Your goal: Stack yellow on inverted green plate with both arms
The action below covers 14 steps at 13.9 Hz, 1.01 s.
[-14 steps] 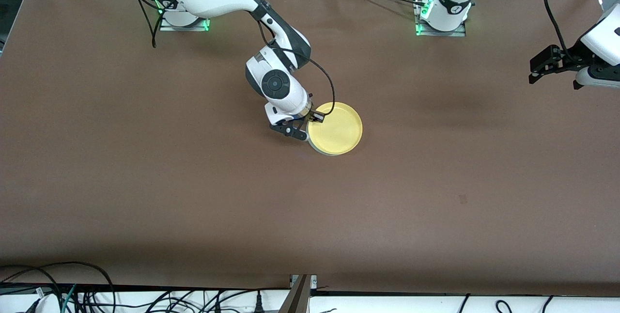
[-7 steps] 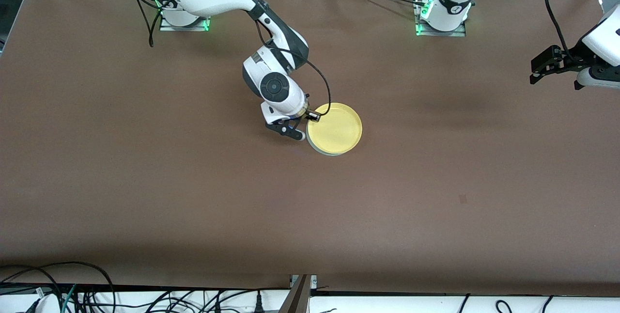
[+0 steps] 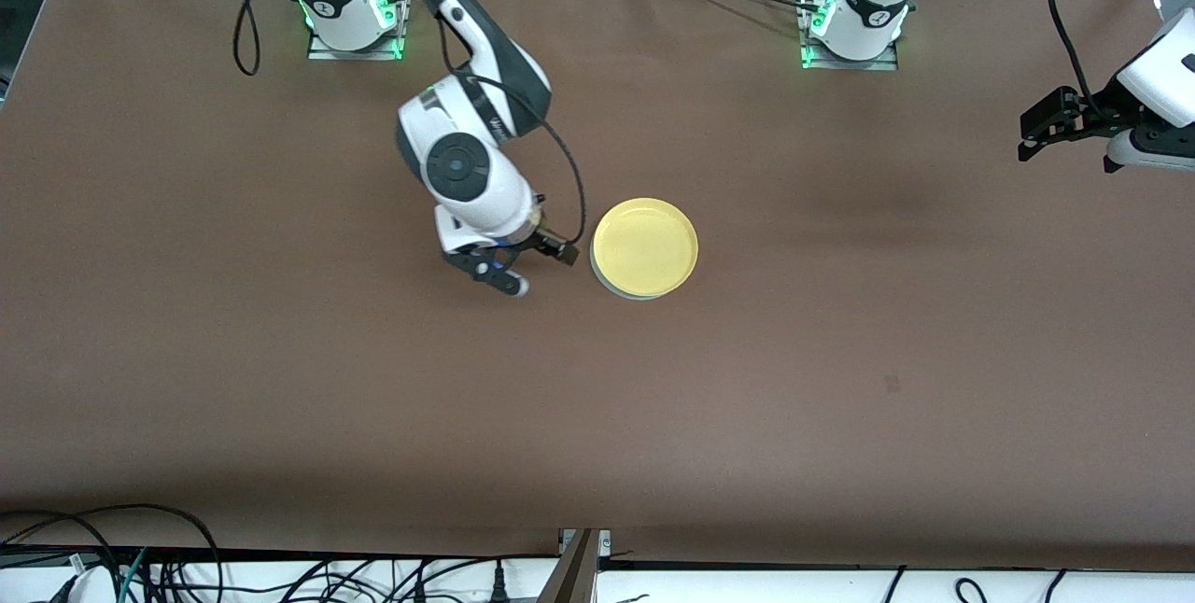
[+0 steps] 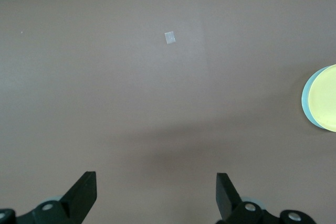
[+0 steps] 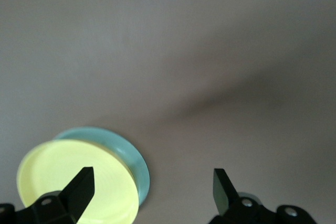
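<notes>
The yellow plate (image 3: pixel 646 246) lies right way up on the green plate (image 3: pixel 611 289), near the middle of the brown table (image 3: pixel 840 323). Only a thin mint edge of the green plate shows under it. My right gripper (image 3: pixel 540 270) is open and empty, just off the stack toward the right arm's end. In the right wrist view the yellow plate (image 5: pixel 73 182) sits on the green plate (image 5: pixel 135 158), partly beneath the open right gripper (image 5: pixel 152 179). My left gripper (image 3: pixel 1038 129) waits open and empty over the left arm's end (image 4: pixel 156 178). The left wrist view shows the stack's edge (image 4: pixel 323 98).
The two arm bases (image 3: pixel 353 22) (image 3: pixel 851 35) stand along the table's edge farthest from the front camera. Cables (image 3: pixel 140 566) lie along the nearest edge. A small pale mark (image 4: pixel 170 37) shows on the table under the left gripper.
My right gripper has let go of the yellow plate's rim and drawn back toward the right arm's end. The stack has stayed put. The left arm has barely moved.
</notes>
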### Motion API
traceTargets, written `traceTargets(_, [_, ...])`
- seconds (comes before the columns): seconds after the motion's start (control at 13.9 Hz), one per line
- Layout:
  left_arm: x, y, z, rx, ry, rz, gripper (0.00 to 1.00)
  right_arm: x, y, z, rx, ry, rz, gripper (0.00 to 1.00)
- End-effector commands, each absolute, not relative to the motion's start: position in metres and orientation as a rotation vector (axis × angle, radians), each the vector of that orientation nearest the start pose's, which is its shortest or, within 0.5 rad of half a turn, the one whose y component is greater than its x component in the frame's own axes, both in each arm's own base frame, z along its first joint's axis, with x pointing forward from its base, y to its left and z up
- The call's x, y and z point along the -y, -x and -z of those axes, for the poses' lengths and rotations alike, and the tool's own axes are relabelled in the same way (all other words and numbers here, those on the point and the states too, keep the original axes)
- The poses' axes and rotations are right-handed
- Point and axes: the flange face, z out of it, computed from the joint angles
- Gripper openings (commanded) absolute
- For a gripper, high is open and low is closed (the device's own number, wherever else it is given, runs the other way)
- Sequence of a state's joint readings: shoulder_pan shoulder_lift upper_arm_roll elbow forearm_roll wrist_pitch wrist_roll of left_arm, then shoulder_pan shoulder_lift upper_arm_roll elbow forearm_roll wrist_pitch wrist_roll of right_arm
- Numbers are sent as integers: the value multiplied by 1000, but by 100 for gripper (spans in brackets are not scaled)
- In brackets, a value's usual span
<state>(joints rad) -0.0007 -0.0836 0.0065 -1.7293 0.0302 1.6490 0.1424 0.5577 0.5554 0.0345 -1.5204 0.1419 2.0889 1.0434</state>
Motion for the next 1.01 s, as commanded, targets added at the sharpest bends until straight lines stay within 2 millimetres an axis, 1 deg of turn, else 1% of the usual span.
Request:
traceTargets(0.0, [-4, -533, -607, -255, 3083, -13, 100, -337, -609, -388, -882, 2903, -16, 100])
traceTargets(0.07, [-1, -533, -607, -262, 3082, -11, 100, -310, -623, -412, -912, 2882, 51, 100])
traceTargets(0.14, [0, -533, -608, -265, 3081, -8, 100, -283, -636, -431, -961, 2859, 109, 100])
traceTargets(0.22, [0, -533, -608, -263, 3082, -8, 100, -258, -645, -455, -1009, 2828, 171, 100])
traceTargets(0.36, [8, -533, -608, -283, 3079, -8, 100, -203, -655, -485, -1092, 2804, 236, 100])
traceTargets(0.43, [8, -533, -608, -284, 3079, -8, 100, -176, -660, -491, -1104, 2819, 248, 100])
traceTargets(0.5, [8, -533, -607, -284, 3079, -10, 100, -153, -664, -499, -1123, 2819, 268, 100])
traceTargets(0.57, [5, -533, -607, -279, 3081, -10, 100, -137, -667, -502, -1142, 2819, 280, 100])
traceTargets(0.72, [3, -533, -607, -277, 3081, -10, 100, -112, -671, -505, -1191, 2816, 301, 100])
traceTargets(0.79, [4, -533, -608, -276, 3081, -8, 100, -103, -669, -514, -1201, 2810, 321, 100])
traceTargets(0.86, [4, -533, -608, -279, 3081, -8, 100, -84, -663, -523, -1209, 2795, 320, 100])
traceTargets(0.93, [3, -533, -607, -277, 3081, -13, 100, -69, -655, -528, -1151, 2816, 303, 100])
